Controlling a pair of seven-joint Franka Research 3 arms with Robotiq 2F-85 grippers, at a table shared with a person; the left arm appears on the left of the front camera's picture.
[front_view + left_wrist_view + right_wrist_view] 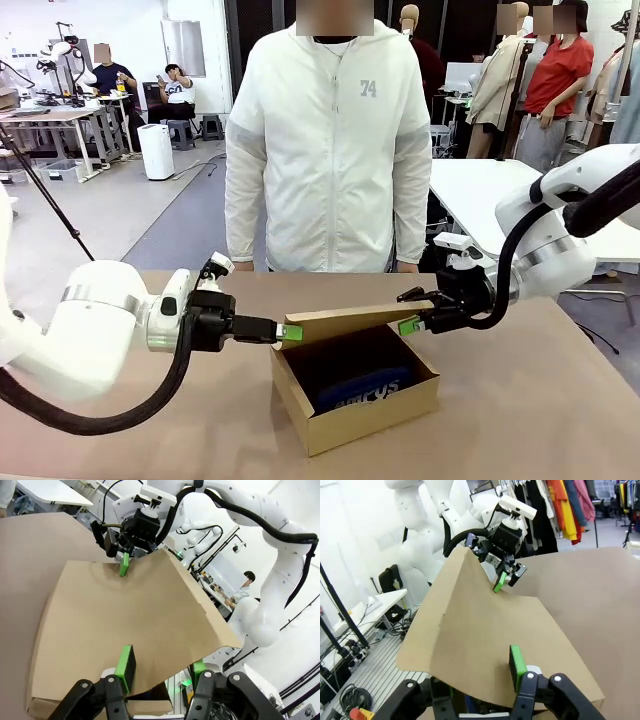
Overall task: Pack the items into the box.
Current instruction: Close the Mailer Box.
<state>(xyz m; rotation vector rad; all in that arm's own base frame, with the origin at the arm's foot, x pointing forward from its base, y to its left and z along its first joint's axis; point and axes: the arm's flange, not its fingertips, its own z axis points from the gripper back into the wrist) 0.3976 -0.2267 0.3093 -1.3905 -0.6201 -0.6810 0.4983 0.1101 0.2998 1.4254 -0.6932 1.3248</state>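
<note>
Mid-close on a packing job: brown cardboard box (355, 400) resting on the tan surface (540, 400), lid flap (350, 322) raised partway and slanting over the opening. Inside, lying flat on the box floor, the navy pencil pouch (362, 388) with its white lettering partly readable. No telling from these views whether the utility knife and stapler are tucked in beside it.

Left pincer (291, 333) set at the flap's near-left end, one green pad above the card and one below, jaws part-open and straddling the edge; cannot tell whether actually pinching it. Right pincer (408, 326) in the same pose at the opposite end, green pads either side of the flap, grip likewise unclear. Person (325, 150) standing at the far side, hands off the work.

Judged as the lid-closing step, task nearly done. To do it well: lower both ends together and at one pace, keeping the flap level so the card does not twist or crease along the hinge. Follow the arc of the hinge rather than pushing straight down, lest the light box slide or tip on the surface. Keep the lower pads clear of the box walls as the flap nears the rim, then slip out sideways before the last press. Likely snags: a pad trapped under the lid, or the pouch catching the flap.
</note>
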